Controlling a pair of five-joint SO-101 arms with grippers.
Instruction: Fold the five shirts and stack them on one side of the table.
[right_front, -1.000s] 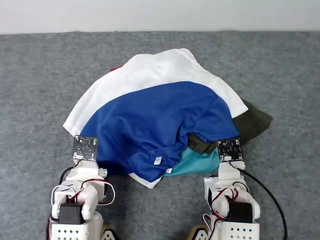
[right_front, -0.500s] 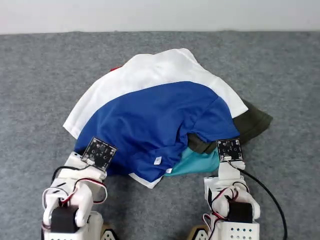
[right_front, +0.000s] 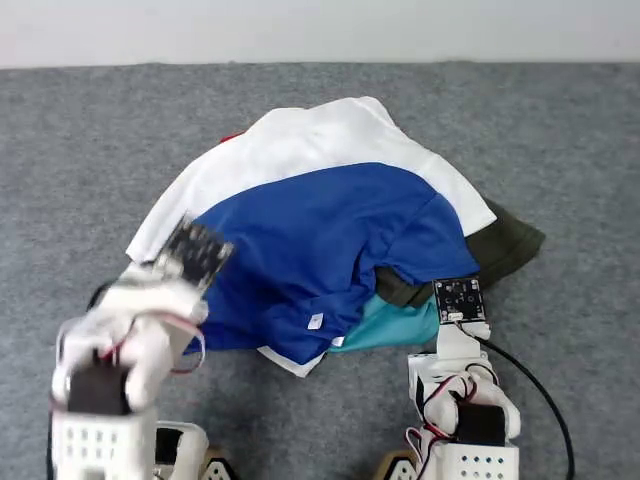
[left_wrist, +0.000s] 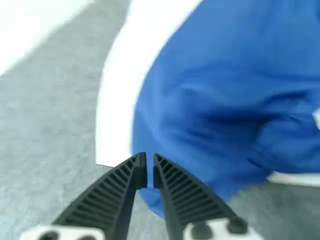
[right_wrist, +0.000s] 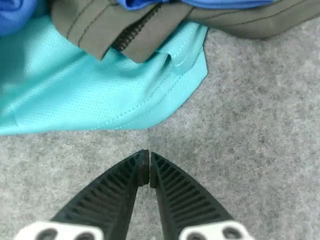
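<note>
Your left end effector, closed and empty, has risen toward the left edge of the blue shirt topping the heap, so folding is only starting; the right end effector, closed too, rests near that shirt.

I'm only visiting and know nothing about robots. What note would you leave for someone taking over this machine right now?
Left gripper: shut, empty, above the edge where the blue shirt meets the white shirt.
Right gripper: shut, empty, over bare table just short of the teal shirt.
Shirts: unfolded, heaped together mid-table, blue on top, dark olive shirt and teal poking out, a red sliver at the far edge.
Done: nothing.
Left: fold and stack every shirt.
</note>
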